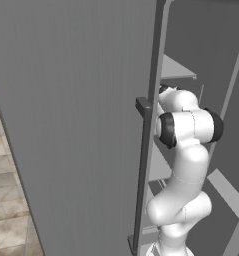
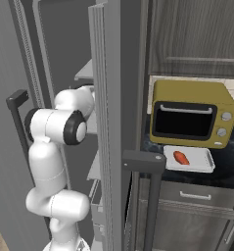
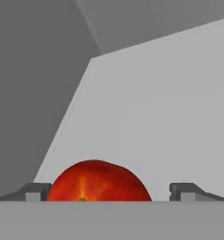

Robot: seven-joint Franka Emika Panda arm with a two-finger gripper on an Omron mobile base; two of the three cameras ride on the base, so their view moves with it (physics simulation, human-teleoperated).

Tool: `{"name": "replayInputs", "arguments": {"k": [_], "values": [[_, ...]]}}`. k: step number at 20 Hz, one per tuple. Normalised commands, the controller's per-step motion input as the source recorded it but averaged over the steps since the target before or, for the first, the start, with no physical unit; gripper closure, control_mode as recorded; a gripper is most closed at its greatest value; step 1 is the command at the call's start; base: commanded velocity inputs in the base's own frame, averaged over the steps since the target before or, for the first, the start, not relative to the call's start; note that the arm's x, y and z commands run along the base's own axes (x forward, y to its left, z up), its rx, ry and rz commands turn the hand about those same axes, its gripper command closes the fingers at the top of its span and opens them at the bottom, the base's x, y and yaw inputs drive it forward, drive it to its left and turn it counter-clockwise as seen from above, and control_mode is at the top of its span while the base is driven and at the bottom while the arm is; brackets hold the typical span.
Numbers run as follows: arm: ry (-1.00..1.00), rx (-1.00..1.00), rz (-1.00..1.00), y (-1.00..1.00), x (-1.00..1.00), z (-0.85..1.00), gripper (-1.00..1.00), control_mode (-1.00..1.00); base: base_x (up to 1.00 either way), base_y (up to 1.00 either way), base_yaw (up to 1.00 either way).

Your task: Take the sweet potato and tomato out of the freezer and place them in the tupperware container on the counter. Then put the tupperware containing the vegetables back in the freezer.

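We read no text, labels, brands or numbers on any surface in these views.

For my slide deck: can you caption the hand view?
Open end effector straddling the red tomato on a pale freezer shelf.

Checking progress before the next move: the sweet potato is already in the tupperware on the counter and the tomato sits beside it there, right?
Not quite. The sweet potato is in the tupperware container, but the hand view shows the tomato between the hand's fingertips on a pale freezer shelf.
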Motion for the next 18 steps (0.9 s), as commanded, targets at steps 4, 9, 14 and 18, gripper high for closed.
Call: {"name": "replayInputs", "arguments": {"k": [4, 9, 14, 18], "values": [[0.00, 0.00, 0.02, 0.00, 0.14, -0.18, -1.00, -1.00, 0.00, 0.00, 0.00], [0.00, 0.00, 0.01, 0.04, 0.00, -0.30, 1.00, -1.00, 0.00, 0.00, 0.00], [-0.03, 0.00, 0.00, 0.01, 0.00, -0.23, 1.00, -1.00, 0.00, 0.00, 0.00], [-0.06, 0.00, 0.00, 0.03, -0.07, -0.17, 1.00, -1.00, 0.00, 0.00, 0.00]]}}
